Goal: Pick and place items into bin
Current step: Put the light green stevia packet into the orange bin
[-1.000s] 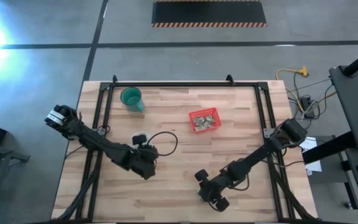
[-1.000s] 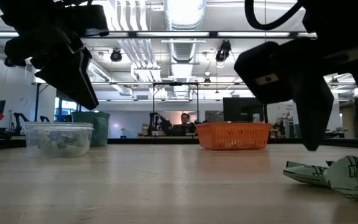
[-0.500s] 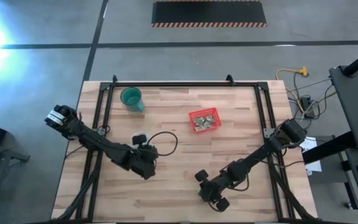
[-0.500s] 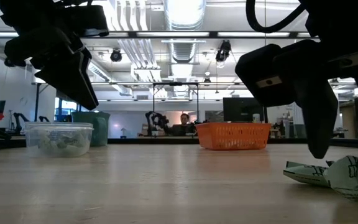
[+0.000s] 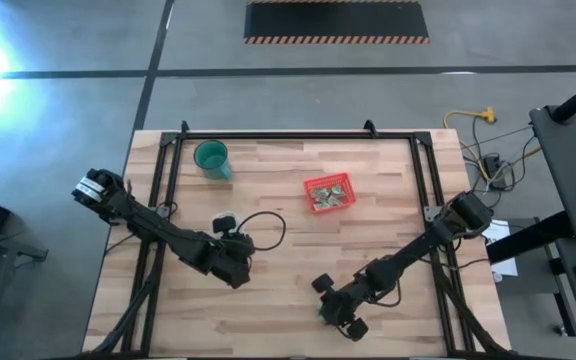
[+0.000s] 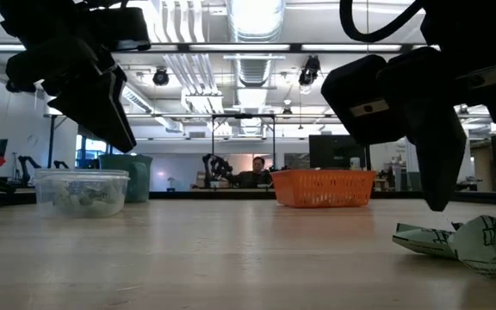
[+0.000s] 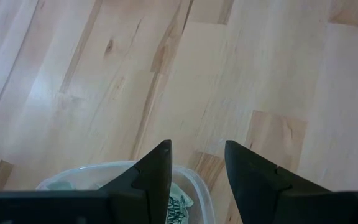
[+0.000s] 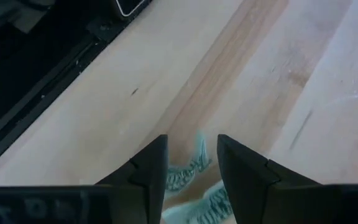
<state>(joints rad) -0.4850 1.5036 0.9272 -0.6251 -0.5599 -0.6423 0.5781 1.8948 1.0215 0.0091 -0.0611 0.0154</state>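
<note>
Pale green, the crumpled item lies well nearer us than the red bin; our right gripper hangs parted and empty over it, so we lower squarely before closing

No text, label, brand, number or sign can be read in any view. Dark green print shows on the crumpled pale piece lying near the table's front edge, but its marks are too small and creased to make out.
</note>
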